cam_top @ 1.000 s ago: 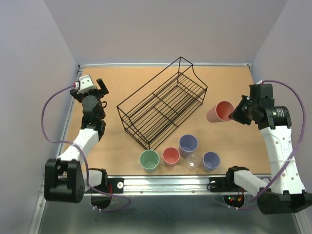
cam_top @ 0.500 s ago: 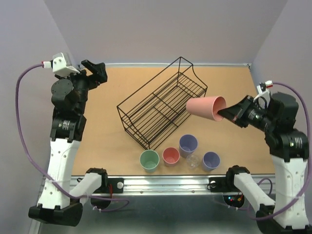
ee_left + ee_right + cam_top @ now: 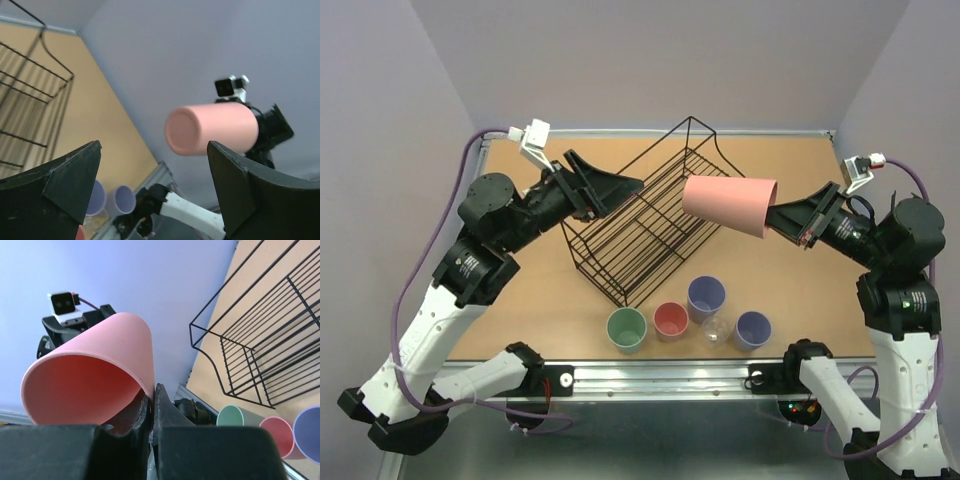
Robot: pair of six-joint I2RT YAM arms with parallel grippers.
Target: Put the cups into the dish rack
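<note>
My right gripper point(image 3: 776, 217) is shut on the rim of the large pink cup point(image 3: 728, 205). It holds the cup on its side in the air over the right end of the black wire dish rack point(image 3: 596, 283), base pointing left. In the right wrist view one finger is inside the cup point(image 3: 90, 375) and one outside, at the gripper point(image 3: 153, 390). My left gripper point(image 3: 632, 184) is open and empty above the rack's left part, pointing at the cup point(image 3: 210, 128), which is above the right-hand finger's tip in the left wrist view, around the gripper point(image 3: 154, 147).
Several cups stand upright in front of the rack: green point(image 3: 627, 328), small pink point(image 3: 671, 320), large lavender point(image 3: 706, 296), tiny clear point(image 3: 716, 331), small lavender point(image 3: 753, 328). The rack lies diagonally on the tan table point(image 3: 540, 280), with walls close on all sides but the front.
My right gripper has lifted the pink cup up and left over the rack's end. My left arm has swung from the far left in over the rack, toward the cup.
</note>
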